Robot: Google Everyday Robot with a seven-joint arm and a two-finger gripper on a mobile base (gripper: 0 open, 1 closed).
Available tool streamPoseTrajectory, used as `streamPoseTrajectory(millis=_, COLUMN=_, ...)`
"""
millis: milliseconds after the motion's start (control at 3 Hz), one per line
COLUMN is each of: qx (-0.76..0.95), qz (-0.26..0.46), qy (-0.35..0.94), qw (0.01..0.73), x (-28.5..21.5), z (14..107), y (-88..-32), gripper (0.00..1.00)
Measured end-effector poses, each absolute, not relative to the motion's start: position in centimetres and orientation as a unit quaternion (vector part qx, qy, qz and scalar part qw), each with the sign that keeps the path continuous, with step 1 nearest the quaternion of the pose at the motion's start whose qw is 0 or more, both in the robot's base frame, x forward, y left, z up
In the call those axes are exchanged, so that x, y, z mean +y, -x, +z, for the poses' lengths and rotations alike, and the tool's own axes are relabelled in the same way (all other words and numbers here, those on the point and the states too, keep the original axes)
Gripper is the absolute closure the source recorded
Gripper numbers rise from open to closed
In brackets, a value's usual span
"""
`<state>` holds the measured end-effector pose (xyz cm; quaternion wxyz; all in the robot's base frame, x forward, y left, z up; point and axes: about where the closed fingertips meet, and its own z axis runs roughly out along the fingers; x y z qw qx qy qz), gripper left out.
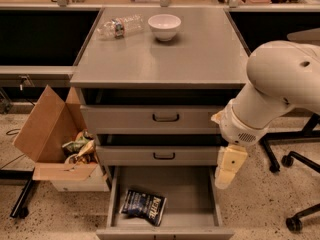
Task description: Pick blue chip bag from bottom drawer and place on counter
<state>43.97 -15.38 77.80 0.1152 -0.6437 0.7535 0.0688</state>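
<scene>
The blue chip bag [144,204] lies flat on the floor of the open bottom drawer [190,196], left of its middle. The drawer is pulled out at the foot of the grey cabinet. The counter [200,51] is the cabinet's flat grey top. My white arm [275,84] reaches in from the right. My cream gripper [223,176] hangs down over the drawer's right wall, to the right of the bag and above it, not touching it. It holds nothing that I can see.
A white bowl [164,26] and a lying plastic bottle [119,27] sit at the back of the counter. An open cardboard box [50,134] with crumpled wrappers [80,149] stands left of the cabinet. Chair wheels [292,159] are at the right. Two upper drawers are closed.
</scene>
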Motion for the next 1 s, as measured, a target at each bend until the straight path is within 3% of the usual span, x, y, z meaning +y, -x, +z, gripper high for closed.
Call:
streamPoseTrajectory(millis=667, qx=0.753, qz=0.071, qy=0.646, qw=0.108, x=-14.4, z=75.1, y=-43.6, gripper=0.0)
streamPoseTrajectory(millis=1000, qx=0.749, qz=0.103, qy=0.646, qw=0.108, x=-12.0, z=69.5, y=-42.1, gripper=0.0)
